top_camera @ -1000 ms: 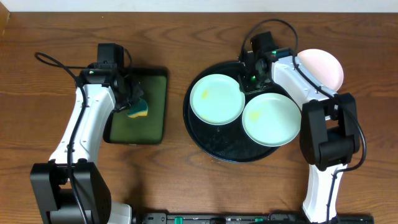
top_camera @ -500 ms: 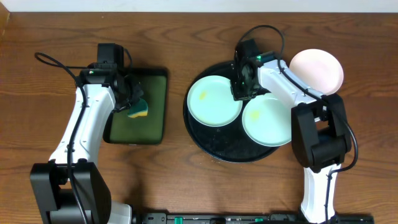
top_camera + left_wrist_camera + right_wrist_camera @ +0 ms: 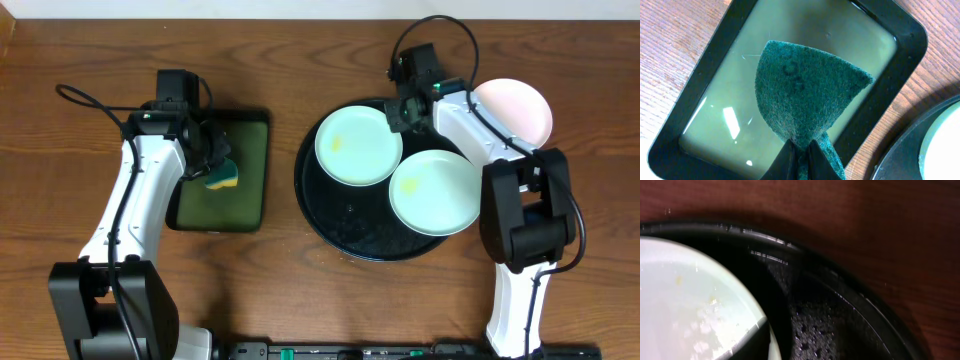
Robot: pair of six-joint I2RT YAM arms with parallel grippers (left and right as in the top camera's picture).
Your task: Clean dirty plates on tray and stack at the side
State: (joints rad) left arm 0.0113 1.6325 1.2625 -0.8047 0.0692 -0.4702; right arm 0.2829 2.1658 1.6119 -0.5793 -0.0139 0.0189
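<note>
The large round glossy black tray (image 3: 350, 228) is speckled with fine pale dots. On the pale green round plate (image 3: 358, 150) a yellow stain is seen, and on the pale mint-blue round plate (image 3: 435, 195) a fainter yellowish one. The round pinkish-white plate (image 3: 522, 112) is plain. The yellow and dark green foam sponge (image 3: 222, 178) is two-coloured. The rectangular black-rimmed green tray (image 3: 245, 200) is olive inside. The brown wooden surface (image 3: 300, 300) is streaked with darker grain.

Yellow-smeared pale green plate (image 3: 359, 146) and mint plate (image 3: 434, 191) lie flat on the glossy round black tray (image 3: 340, 225); pinkish-white plate (image 3: 520, 108) sits just outside.
</note>
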